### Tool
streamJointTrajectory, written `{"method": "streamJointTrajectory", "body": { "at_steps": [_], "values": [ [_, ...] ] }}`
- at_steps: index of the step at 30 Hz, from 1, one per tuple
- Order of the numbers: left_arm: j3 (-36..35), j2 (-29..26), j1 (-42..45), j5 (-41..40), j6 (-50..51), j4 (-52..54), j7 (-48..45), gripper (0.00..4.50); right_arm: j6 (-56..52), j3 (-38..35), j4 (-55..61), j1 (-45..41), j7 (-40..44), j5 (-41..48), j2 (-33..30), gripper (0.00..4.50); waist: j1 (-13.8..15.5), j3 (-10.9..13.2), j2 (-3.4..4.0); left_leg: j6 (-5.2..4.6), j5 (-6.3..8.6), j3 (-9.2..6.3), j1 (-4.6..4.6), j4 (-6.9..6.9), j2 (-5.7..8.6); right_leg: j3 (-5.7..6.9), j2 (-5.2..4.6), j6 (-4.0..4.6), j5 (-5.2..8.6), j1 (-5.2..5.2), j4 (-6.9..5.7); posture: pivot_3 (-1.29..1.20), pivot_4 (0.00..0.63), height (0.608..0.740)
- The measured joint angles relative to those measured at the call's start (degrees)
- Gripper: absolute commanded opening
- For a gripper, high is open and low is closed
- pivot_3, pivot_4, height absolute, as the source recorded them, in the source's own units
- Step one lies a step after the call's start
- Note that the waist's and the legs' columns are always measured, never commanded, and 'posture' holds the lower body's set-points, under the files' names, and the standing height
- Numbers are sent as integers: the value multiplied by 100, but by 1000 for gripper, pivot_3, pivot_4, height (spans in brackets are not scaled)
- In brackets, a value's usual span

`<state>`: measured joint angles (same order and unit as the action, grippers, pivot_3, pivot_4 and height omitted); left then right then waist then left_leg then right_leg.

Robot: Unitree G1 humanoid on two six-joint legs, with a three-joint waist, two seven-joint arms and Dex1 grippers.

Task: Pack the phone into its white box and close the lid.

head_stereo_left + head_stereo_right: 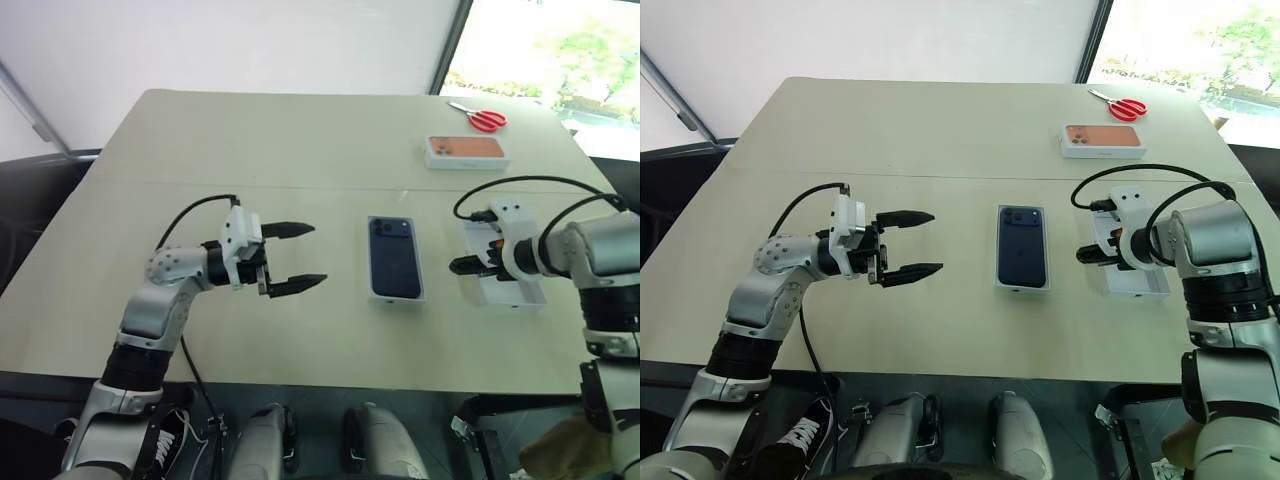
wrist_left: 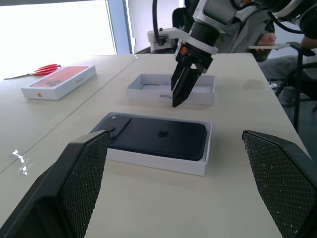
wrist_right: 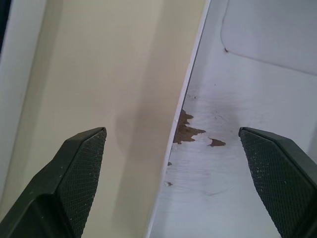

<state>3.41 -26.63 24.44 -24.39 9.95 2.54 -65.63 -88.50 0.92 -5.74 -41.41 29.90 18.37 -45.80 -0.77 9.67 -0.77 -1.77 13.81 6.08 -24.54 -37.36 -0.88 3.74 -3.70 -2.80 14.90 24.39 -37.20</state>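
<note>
Nearest the head camera, the left gripper [image 1: 296, 257] is held level over the table [image 1: 250, 140] with fingers spread wide, nothing gripped. Just past it, the phone [image 1: 393, 256] is seen lying back-up inside the white box [image 2: 148, 159]. The right gripper [image 2: 179, 89] is pointed down, also spread, straddling the left wall of the lid [image 2: 198, 95], which is partly hidden by the arm. Torn brown patches inside are caught by the right wrist view.
</note>
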Motion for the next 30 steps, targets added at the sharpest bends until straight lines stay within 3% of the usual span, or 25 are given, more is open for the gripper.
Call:
{"method": "streamJointTrajectory", "body": {
  "at_steps": [1,5,12,15,23,27,30],
  "values": [
    [1,6,-18,3,-25,0,22,4500,-4,0,-33,-14,-9,2,9,3612,0,0,0,0,0,0,0,-1,0,0,0,0,0,0,0,0,150,740],
    [2,20,-136,7,-36,53,144,4500,16,65,-151,-105,-38,3,76,1606,-3,0,0,-1,0,0,0,-2,0,0,1,-1,0,-1,-1,0,150,740],
    [1,25,-187,7,-35,81,268,4500,146,216,-294,-188,-61,-17,75,1606,1,0,0,-1,0,0,0,-4,-1,0,3,-2,-1,-3,-1,0,150,740],
    [1,25,-187,7,-35,81,333,4500,166,161,-417,-222,-179,-59,100,199,-1,-1,-1,-1,0,0,1,-4,-1,0,3,-2,-1,-4,-1,0,150,740],
    [0,24,-178,7,-30,79,432,4500,156,3,-527,-315,-414,-134,292,86,-5,-1,-2,-1,0,1,1,-5,-1,0,4,-3,-1,-5,-1,0,150,740],
    [-9,33,-136,4,-12,35,507,4500,279,-633,-736,-697,-740,-147,843,86,-28,1,2,-1,-1,3,1,-1,-3,-1,10,-4,-2,-1,-5,0,150,740],
    [-41,83,-51,-5,26,-36,638,4500,319,-1637,-975,-1419,-1074,-108,1445,86,-10,4,7,1,-3,4,0,0,-4,0,16,-5,-3,2,-8,0,150,740]
  ]
}}
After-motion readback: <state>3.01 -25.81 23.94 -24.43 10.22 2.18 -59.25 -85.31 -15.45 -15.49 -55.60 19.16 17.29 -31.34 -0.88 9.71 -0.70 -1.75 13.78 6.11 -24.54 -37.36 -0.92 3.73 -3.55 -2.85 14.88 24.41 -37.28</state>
